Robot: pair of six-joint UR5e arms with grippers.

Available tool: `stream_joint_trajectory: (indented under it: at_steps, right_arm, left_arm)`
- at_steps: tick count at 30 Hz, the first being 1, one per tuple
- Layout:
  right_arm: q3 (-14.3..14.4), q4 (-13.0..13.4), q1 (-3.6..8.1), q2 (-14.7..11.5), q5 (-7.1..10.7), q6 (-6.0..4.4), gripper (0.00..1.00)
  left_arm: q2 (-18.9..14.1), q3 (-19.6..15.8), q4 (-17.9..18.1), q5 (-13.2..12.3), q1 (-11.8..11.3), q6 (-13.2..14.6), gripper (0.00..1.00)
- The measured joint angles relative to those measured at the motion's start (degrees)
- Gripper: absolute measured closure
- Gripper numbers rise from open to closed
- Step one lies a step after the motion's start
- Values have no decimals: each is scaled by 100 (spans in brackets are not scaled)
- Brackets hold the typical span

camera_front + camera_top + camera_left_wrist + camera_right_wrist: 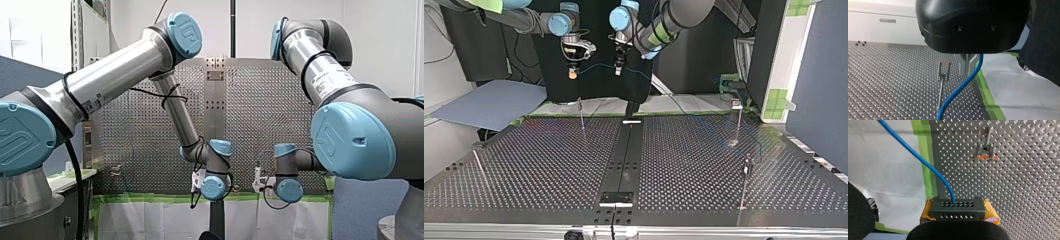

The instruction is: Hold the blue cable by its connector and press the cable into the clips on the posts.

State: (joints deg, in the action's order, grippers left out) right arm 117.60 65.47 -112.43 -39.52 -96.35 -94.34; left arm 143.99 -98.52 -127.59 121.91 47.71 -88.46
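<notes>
Right claw (959,207): closed on the connector (958,211), a dark block with two rows of holes. It sits clamped between the yellow pads (991,211), one pad on each side, no gap showing.

Blue cable (923,161): leaves the connector's far face and arcs away ahead of the right claw. It passes over the green tape (923,147) and the white sheet (885,170) that lie beside the perforated table (1023,195).

Post (987,143): stands ahead of the right claw and off to one side. It carries a clip (986,150) with orange tips. The cable is well apart from this clip.

Left claw (966,65): the black body fills much of the wrist view. The metal fingers (963,65) are drawn together, with only a thin slit between them. The cable comes out from under the body just beside the fingers and runs back beneath the claw. The contact itself is hidden by the body.

In the top view the cable spans the gap from the right claw to the left claw's tips. There it bends and drops away toward the table. I read the left claw as pinched on the cable.

A post with an orange-tipped clip also stands just beside the left claw's fingers, a little ahead of them, with the cable passing beside that clip. I cannot tell whether it is the post seen from the right wrist.

Both claws hang side by side, near each other, well above the table.
</notes>
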Motion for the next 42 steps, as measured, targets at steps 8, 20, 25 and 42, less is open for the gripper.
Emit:
stream_joint_trajectory:
  at_steps: [8, 20, 25, 42]
  right_arm:
    - [6, 227, 385, 0, 435, -74, 100]
    - [12, 264, 849, 6, 901, -109, 100]
    - [-20, 374, 1104, 10, 1159, -146, 100]
    - [-275, 387, 1483, 23, 1783, -184, 100]
  left_arm:
    - [388, 387, -133, 59, 2, 30, 100]
    - [604, 969, -269, 156, 51, 48, 100]
    - [604, 1218, -377, 153, 64, 48, 100]
    - [647, 1623, -543, -75, -75, 44, 100]
